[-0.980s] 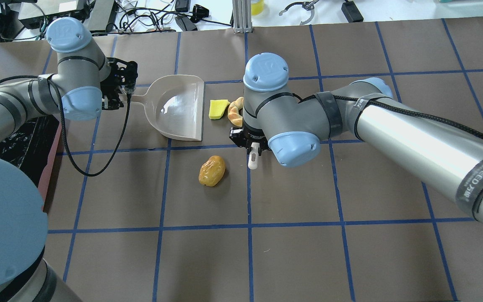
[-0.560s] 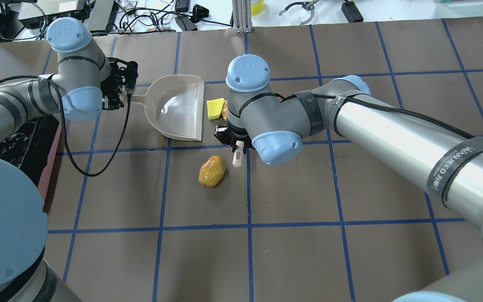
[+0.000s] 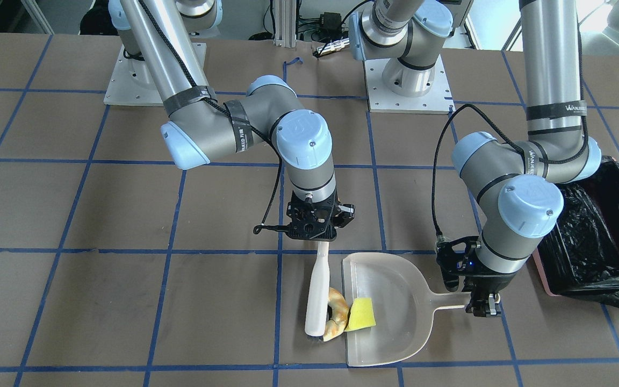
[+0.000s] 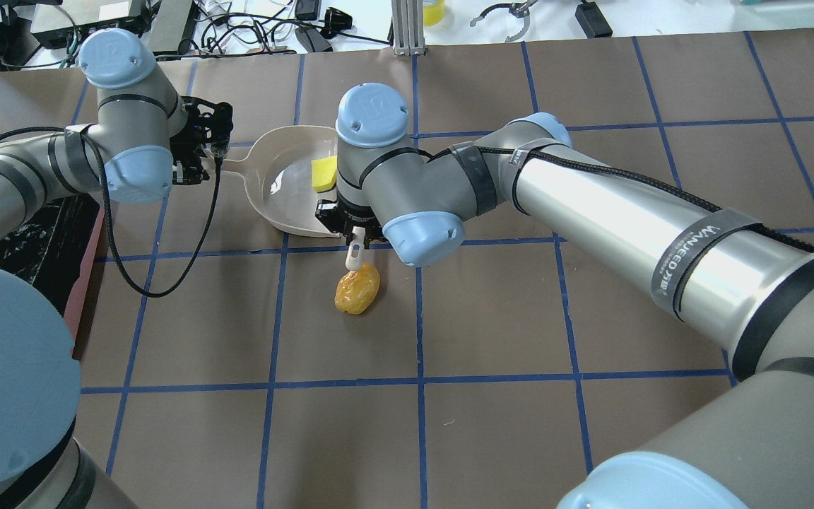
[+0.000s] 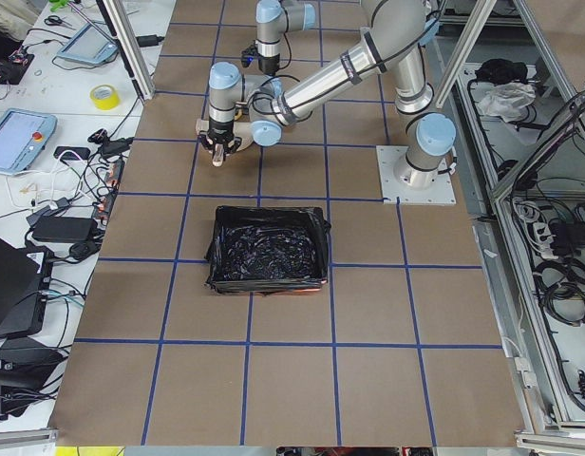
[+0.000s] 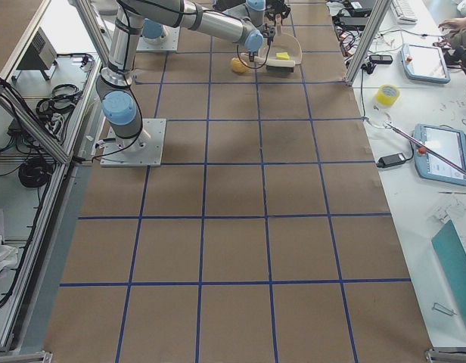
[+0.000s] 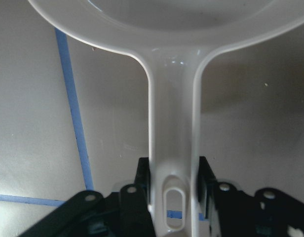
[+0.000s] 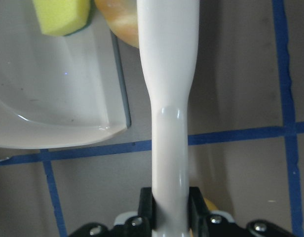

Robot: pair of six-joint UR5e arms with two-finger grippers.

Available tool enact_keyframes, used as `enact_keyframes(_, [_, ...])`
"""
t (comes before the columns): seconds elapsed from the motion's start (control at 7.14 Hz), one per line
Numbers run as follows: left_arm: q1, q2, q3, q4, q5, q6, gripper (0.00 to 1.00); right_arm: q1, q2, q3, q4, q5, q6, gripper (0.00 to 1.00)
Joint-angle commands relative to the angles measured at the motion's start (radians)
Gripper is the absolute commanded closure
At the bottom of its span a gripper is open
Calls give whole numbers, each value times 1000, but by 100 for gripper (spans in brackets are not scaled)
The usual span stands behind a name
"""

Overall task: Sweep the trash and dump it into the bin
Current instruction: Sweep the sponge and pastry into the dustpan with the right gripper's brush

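Right gripper (image 3: 317,236) is clamped tight on the thin end of the white brush (image 3: 318,290), fingers pinching the handle from both sides, and the brush angles down to the table (image 4: 492,318) with its head right at the open lip of the dustpan (image 3: 401,317).

Look at that lip: the tan croissant (image 3: 337,317) is squeezed between the brush and the yellow-green wedge (image 3: 360,314), touching both. The wedge sits on the dustpan's floor, just inside the lip. The croissant is right on the edge, mostly on the table side.

Over on the robot's left, the left gripper (image 3: 480,305) is closed around the end of the dustpan handle (image 3: 446,301). The wrist view shows a finger on each side of the handle, by its hanging slot. The pan is tilted, its handle end held up off the table.

The third piece, the orange-brown oval (image 4: 357,288), lies alone on the table on the robot's near side of the dustpan, outside it. From overhead the upper tip of the brush handle appears right over it; whether they touch, I cannot tell.

The bin (image 3: 589,236), pink with its crinkly black liner, sits further to the robot's left, beyond the dustpan handle and apart from it.
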Motion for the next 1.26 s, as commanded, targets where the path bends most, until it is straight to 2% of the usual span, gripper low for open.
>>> enact_keyframes(0.0, [-2, 4, 0, 0, 0, -5, 100, 30, 34, -59, -18, 33, 57, 100])
enact_keyframes(0.28, [-3, 7, 0, 0, 2, -5, 100, 53, 39, -89, -17, 52, 117, 100])
enact_keyframes(0.56, [-3, 9, 0, 0, 0, -6, 100, 52, 25, -76, 12, 43, 96, 100])
enact_keyframes(0.84, [-3, 9, -2, 0, 0, -3, 100, 35, -42, -70, 163, -81, 44, 100])
enact_keyframes(0.98, [1, 15, -3, 0, -3, 12, 100, 26, -100, -65, 254, -100, 43, 100])
enact_keyframes(1.12, [7, 41, -21, -4, -1, 24, 100, 16, -149, -32, 293, -120, 43, 100])
